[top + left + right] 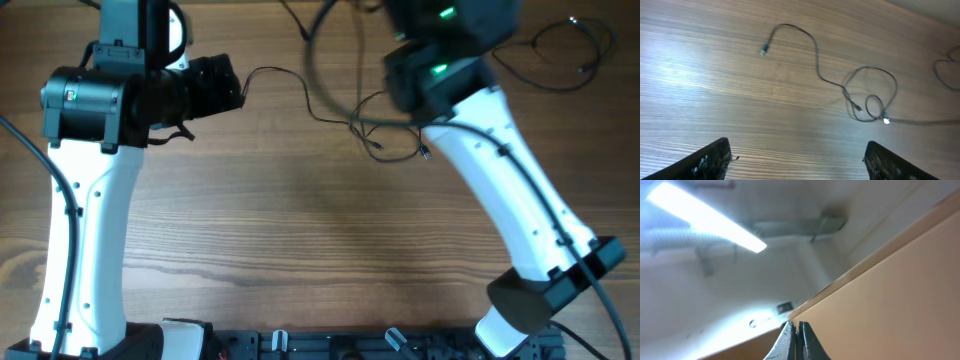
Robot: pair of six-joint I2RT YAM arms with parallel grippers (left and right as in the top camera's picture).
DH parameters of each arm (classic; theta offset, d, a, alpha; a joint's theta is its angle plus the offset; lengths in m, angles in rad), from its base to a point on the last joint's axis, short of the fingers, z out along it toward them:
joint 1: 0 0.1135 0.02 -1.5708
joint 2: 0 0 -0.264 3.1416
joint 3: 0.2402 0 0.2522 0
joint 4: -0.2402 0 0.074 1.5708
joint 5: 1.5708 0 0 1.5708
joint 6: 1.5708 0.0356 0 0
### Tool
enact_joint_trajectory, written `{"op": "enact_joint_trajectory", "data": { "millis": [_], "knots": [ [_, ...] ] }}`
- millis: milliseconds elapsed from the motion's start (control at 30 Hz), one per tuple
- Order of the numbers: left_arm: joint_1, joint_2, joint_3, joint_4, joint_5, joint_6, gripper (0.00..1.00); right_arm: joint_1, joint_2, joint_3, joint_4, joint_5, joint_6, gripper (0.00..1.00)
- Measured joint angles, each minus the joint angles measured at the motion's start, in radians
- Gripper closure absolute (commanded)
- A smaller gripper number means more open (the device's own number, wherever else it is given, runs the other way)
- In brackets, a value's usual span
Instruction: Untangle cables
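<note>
A thin black cable (300, 95) lies on the wooden table. One end (246, 88) is just off my left gripper (228, 84), and it runs right into a tangle of small loops (385, 135). In the left wrist view the cable's plug end (763, 49) lies ahead and its loops (871, 97) are to the right. My left gripper (797, 160) is open and empty above bare wood. My right gripper (795, 332) is shut and points up at the ceiling, with nothing seen between its fingers. In the overhead view its fingers are out of the picture.
A second thin cable (570, 50) lies at the far right of the table. A thicker, blurred dark loop (318, 60) hangs above the table's far middle, beside the right arm. The arm bases stand at the near edge.
</note>
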Motion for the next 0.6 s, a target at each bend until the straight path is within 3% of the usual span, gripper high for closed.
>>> {"op": "enact_joint_trajectory", "data": {
  "millis": [100,167,267,367,467,600],
  "knots": [
    [0.061,0.000,0.000,0.004,-0.035,0.002,0.19,0.111,0.019,-0.002,0.128,0.016,-0.109,0.95],
    [0.174,-0.005,0.010,0.004,-0.052,0.003,0.19,0.143,0.019,-0.001,0.179,0.035,-0.141,0.96],
    [0.391,-0.058,0.027,0.019,-0.073,0.003,0.15,0.148,0.022,-0.002,0.210,0.058,-0.113,0.96],
    [0.535,-0.154,0.039,-0.012,-0.089,0.007,0.14,0.225,0.033,0.000,0.388,0.079,-0.082,0.96],
    [0.552,-0.205,0.055,-0.029,-0.090,0.024,0.13,0.281,0.045,0.078,0.417,0.105,-0.075,0.96],
    [0.552,-0.181,0.055,-0.033,-0.090,0.031,0.13,0.275,0.045,0.243,0.333,0.106,-0.071,0.96]
  ]
}}
